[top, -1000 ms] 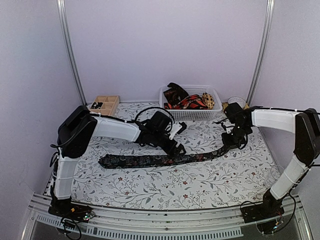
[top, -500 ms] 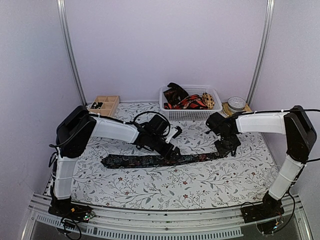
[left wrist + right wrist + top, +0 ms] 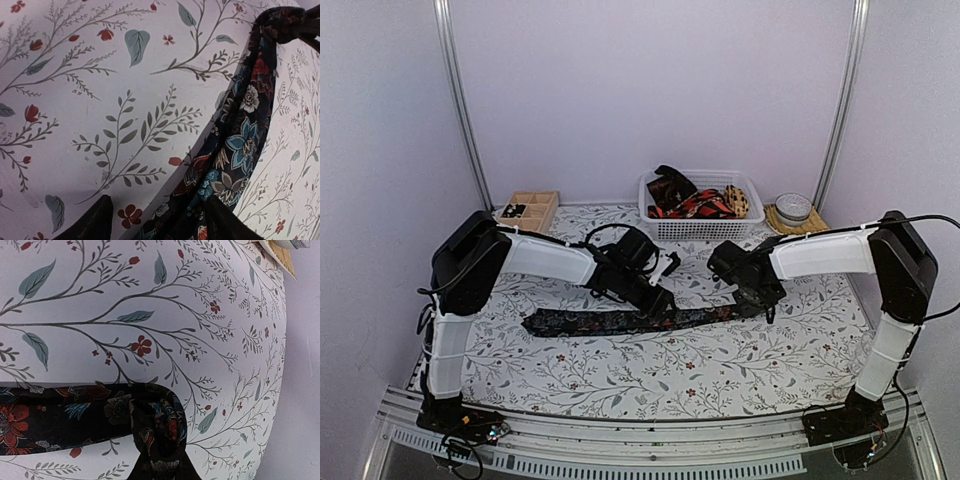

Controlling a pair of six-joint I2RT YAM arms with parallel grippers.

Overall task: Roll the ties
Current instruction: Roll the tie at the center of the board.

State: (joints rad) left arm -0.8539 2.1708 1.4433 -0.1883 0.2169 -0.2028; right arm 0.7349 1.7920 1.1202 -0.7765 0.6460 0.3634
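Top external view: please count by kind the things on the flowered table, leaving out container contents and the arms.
Long dark floral fabric tie, laid flat: 1
White plastic mesh basket: 1
Shallow wooden tray with compartments: 1
Round grey container: 1
Tan woven mat: 1
Total: 5

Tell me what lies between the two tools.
Only a stretch of the dark floral tie, running flat from the left tool to the right tool. The top view shows it.
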